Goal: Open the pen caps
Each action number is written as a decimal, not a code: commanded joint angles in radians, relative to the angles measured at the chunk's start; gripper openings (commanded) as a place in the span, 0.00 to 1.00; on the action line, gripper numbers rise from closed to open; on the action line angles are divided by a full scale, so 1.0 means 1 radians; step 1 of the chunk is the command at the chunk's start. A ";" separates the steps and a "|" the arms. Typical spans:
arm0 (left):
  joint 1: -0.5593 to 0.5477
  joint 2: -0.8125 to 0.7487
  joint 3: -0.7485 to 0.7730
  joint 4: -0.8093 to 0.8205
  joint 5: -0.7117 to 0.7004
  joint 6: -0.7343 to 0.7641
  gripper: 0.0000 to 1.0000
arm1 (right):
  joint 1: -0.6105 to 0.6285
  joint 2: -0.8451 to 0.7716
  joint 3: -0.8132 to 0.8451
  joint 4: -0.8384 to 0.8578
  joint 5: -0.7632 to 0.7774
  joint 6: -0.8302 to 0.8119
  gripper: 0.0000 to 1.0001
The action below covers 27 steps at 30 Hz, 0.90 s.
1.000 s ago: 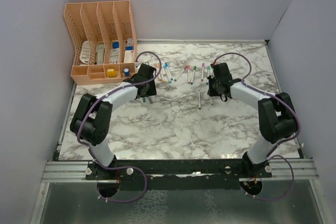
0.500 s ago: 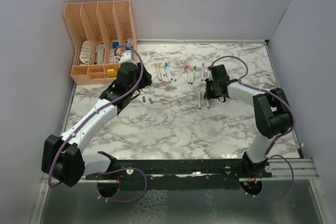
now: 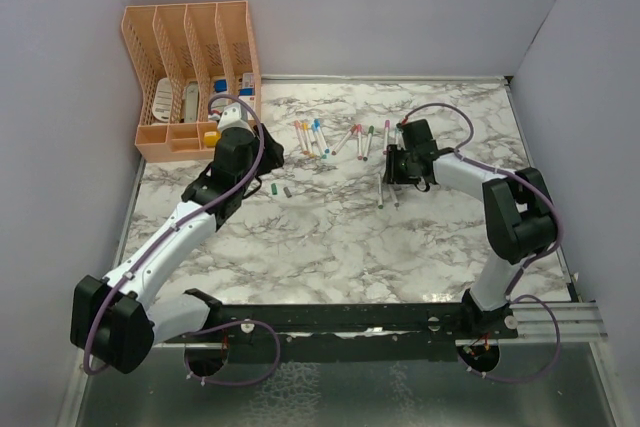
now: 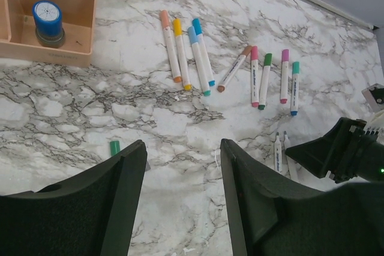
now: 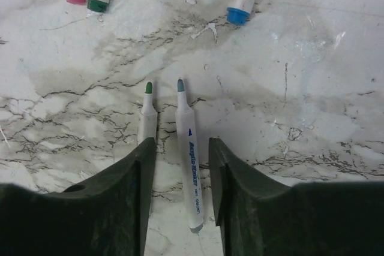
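Right wrist view shows the right gripper (image 5: 182, 148) with fingers parted around, not touching, a grey-tipped pen (image 5: 191, 169) lying uncapped on the marble table (image 5: 312, 88), while the left gripper (image 4: 183, 148) hangs open and empty high above a loose green cap (image 4: 114, 147), the other pen caps (image 4: 195, 26) sitting on a row of pens (image 4: 264, 79) beyond.

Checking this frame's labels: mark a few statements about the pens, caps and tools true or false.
1. Two uncapped pens lie by the right tool. True.
2. The right tool grips a pen. False: its jaws are open, and both pens lie on the table.
3. The left tool holds a green cap. False: it is open and empty, and the cap lies on the table.
4. A round blue-topped item stands in the organizer. True.
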 commanded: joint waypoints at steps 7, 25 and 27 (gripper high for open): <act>0.002 -0.042 -0.027 0.044 0.014 -0.001 0.66 | -0.012 0.020 0.260 -0.096 0.170 -0.037 0.73; 0.002 -0.069 -0.058 0.071 0.036 0.003 0.71 | -0.115 0.351 0.579 -0.169 0.150 -0.073 0.55; 0.002 -0.068 -0.058 0.072 0.035 0.003 0.71 | -0.118 0.367 0.587 -0.167 0.145 -0.078 0.54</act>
